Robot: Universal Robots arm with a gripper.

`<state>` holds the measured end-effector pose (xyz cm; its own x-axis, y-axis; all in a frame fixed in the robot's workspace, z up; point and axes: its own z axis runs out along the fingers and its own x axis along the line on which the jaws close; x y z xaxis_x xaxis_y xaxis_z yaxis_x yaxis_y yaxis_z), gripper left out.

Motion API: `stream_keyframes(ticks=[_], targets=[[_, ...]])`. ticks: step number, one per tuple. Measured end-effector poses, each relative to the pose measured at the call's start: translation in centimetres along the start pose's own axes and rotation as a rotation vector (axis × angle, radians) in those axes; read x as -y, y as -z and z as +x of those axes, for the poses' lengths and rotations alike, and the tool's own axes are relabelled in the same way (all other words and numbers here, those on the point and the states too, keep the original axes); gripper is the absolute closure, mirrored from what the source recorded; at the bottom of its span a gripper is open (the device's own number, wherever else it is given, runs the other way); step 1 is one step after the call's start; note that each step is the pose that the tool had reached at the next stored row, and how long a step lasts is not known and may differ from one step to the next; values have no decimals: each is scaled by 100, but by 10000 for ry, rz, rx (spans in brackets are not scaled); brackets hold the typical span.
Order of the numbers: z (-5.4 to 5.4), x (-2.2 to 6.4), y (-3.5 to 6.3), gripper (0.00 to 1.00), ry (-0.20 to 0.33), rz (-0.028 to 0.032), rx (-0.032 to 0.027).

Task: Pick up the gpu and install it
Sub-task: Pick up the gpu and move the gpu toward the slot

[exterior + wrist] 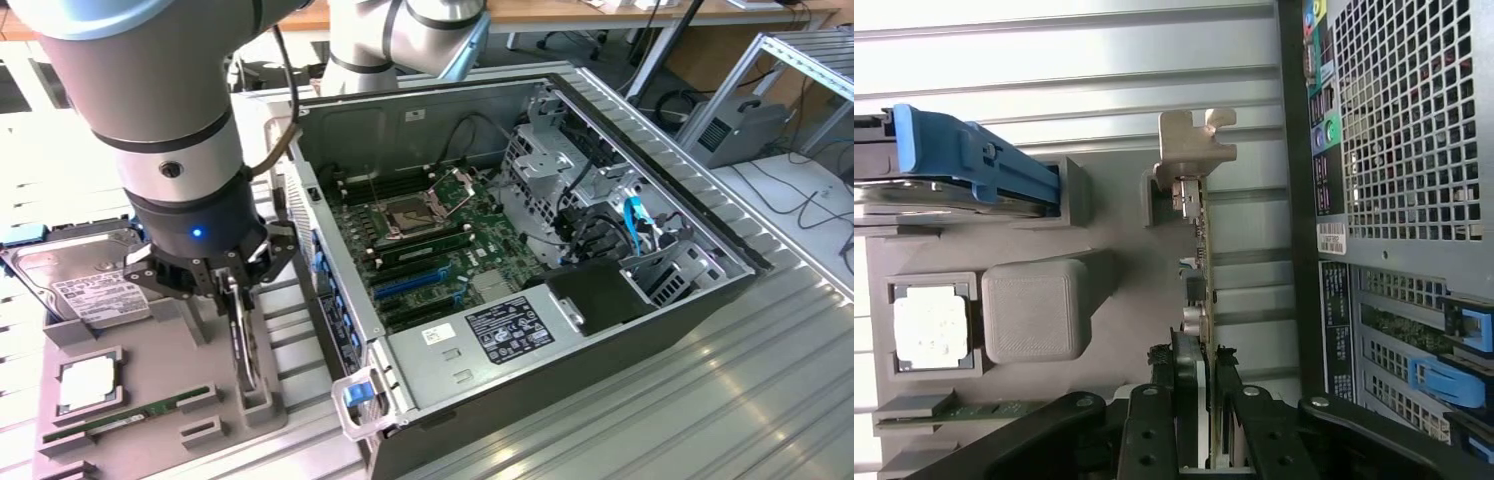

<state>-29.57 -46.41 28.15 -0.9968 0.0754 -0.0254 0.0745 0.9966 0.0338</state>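
- The gripper is nearest the wrist camera. Its black fingers stand partway in and press on both faces of the gpu, which stands on edge between them.
- At the exterior view's left lie a drive and a grey tray. The gpu stands in a slot of that tray with the gripper over it, just beside the case.
- The gpu's silver bracket sits at the end away from the fingers, against a tray post.
- The gpu is probably light, stiff and thin but fragile. It is best held on bare board, clear of the fan, and lifted straight.
- In the middle, the case lies open with its board facing up.
- The table is ribbed metal. To the exterior view's right are loose cables and a metal frame, with desks behind.
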Motion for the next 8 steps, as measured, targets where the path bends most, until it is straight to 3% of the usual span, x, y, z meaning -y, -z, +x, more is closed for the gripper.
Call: stream_keyframes(ticks=[8], targets=[[-1, -2, 47, 73, 1, -1, 1]])
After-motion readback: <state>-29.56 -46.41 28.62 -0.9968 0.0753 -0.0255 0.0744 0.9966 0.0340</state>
